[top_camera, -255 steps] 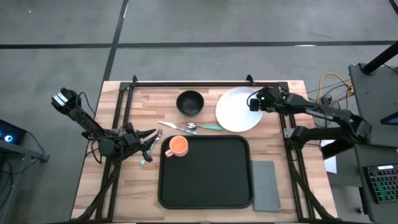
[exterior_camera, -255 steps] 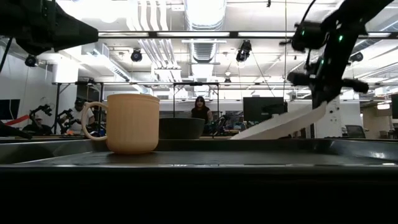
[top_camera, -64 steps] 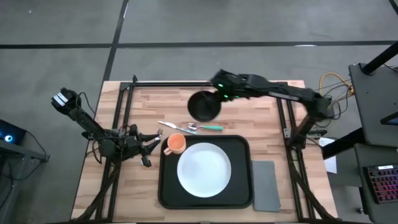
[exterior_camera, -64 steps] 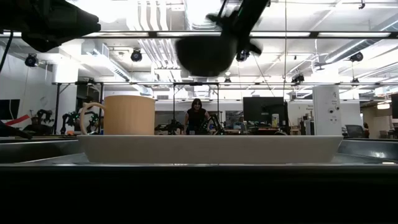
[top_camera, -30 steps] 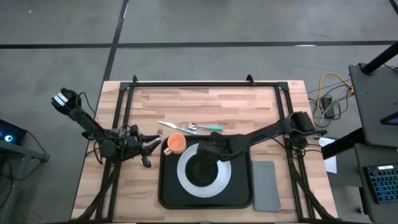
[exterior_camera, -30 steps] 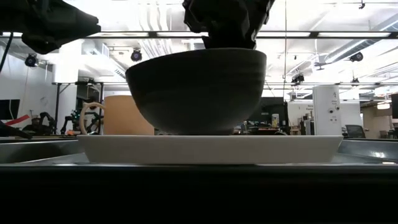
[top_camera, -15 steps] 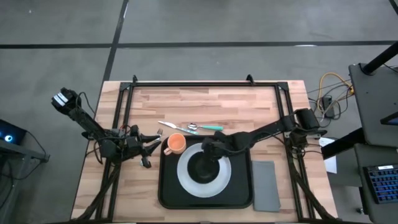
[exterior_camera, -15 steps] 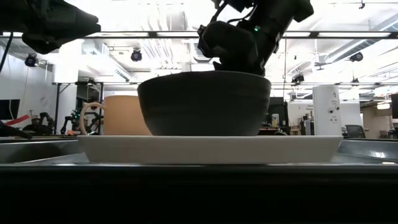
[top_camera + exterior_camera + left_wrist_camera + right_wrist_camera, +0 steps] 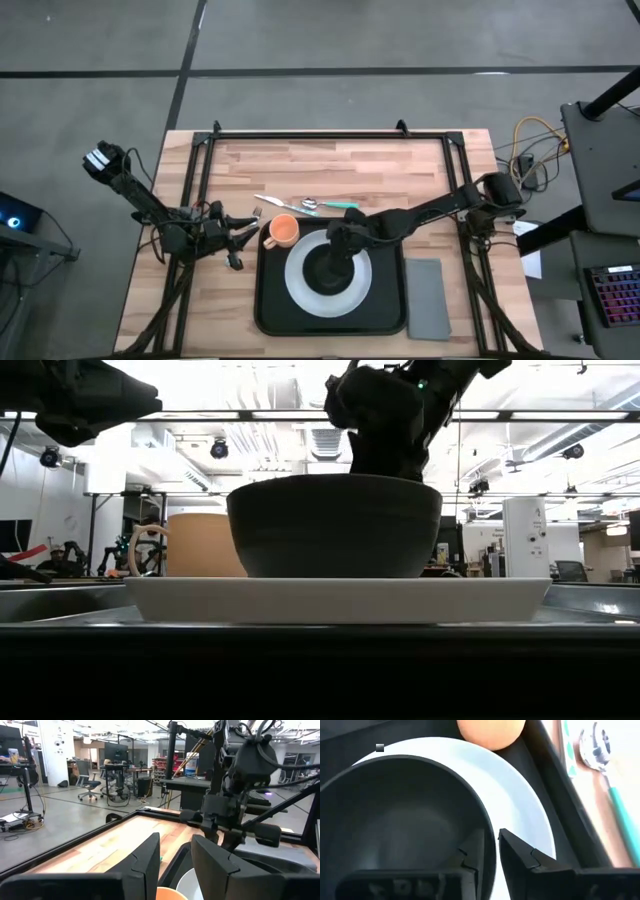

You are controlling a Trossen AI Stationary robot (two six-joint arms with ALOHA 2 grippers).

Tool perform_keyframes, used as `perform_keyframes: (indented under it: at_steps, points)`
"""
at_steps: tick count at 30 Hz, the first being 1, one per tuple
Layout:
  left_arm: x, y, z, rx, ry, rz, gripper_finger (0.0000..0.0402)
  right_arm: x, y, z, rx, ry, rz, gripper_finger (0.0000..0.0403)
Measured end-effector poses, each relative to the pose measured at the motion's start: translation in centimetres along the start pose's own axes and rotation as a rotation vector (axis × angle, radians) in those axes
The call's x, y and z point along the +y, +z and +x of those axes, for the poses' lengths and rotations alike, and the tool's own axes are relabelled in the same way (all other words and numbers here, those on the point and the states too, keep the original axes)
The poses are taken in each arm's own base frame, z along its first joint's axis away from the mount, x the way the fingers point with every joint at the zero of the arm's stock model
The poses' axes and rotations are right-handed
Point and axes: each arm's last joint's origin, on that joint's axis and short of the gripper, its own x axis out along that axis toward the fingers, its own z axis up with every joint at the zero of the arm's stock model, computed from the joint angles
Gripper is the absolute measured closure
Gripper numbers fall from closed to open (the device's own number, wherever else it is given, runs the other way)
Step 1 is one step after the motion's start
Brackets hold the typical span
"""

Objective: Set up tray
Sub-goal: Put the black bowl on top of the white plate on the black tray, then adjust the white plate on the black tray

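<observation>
The black tray (image 9: 270, 305) lies at the table's near middle. A white plate (image 9: 297, 287) rests flat on it. A black bowl (image 9: 325, 275) stands upright on the plate (image 9: 335, 600). An orange mug (image 9: 284, 232) stands in the tray's far left corner. My right gripper (image 9: 491, 855) slants down at the bowl's far rim (image 9: 489, 837), slightly open. One finger (image 9: 472, 852) is inside the bowl and one (image 9: 520, 855) is outside. My left gripper (image 9: 243, 232) waits open and level at the tray's left, holding nothing. My right gripper straddles the bowl's far rim (image 9: 489, 837) from above, slanting in from the table's right. One finger is inside the bowl and one outside. I cannot tell whether either finger touches the rim. The bowl sits level with its foot on the plate.
A knife and a teal-handled spoon (image 9: 318, 205) lie on the wood just beyond the tray. A folded grey napkin (image 9: 428, 298) lies to the tray's right. A black frame rail (image 9: 320, 134) borders the table's far edge.
My right gripper has carried the bowl toward the table's near edge over the plate. The bowl now stands level on the plate. The plate has moved onto the tray. The mug and tray have stayed in place.
</observation>
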Motion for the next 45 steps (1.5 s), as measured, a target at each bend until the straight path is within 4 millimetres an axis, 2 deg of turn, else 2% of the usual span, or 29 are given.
perform_keyframes:
  at_steps: [3, 7, 10, 14, 19, 24, 37, 45]
  points:
    - [0.0, 0.0, 0.0, 0.000, 0.000, 0.000, 0.0308, -0.3, 0.3, -1.2, -0.030, -0.060, -0.012, 0.0339]
    - [0.0, 0.0, 0.0, 0.000, -0.001, 0.000, 0.0308, -1.0, 0.2, -4.4, -0.091, -0.195, 0.027, 0.0326]
    - [0.0, 0.0, 0.0, 0.000, -0.001, 0.000, 0.0308, -1.2, -1.9, -6.2, -0.074, -0.245, 0.056, 0.0317]
    - [0.0, 0.0, 0.0, 0.000, -0.001, -0.014, 0.0308, -1.8, -6.4, -6.6, 0.013, -0.267, 0.138, 0.0304]
    - [0.0, 0.0, 0.0, 0.000, -0.001, -0.015, 0.0308, -2.7, -9.7, -5.5, 0.059, -0.274, 0.218, 0.0288]
    - [-0.1, 0.0, 0.0, -0.001, -0.018, -0.027, 0.0308, -2.8, -10.8, -4.5, 0.052, -0.246, 0.233, 0.0286]
    - [-0.1, 0.1, 0.0, -0.002, -0.027, -0.030, 0.0308, -2.3, -12.1, -1.4, 0.119, -0.253, 0.206, 0.0302]
    - [-0.1, 0.1, 0.0, -0.002, -0.027, -0.029, 0.0308, -0.6, -10.4, -0.4, 0.086, -0.189, 0.173, 0.0294]
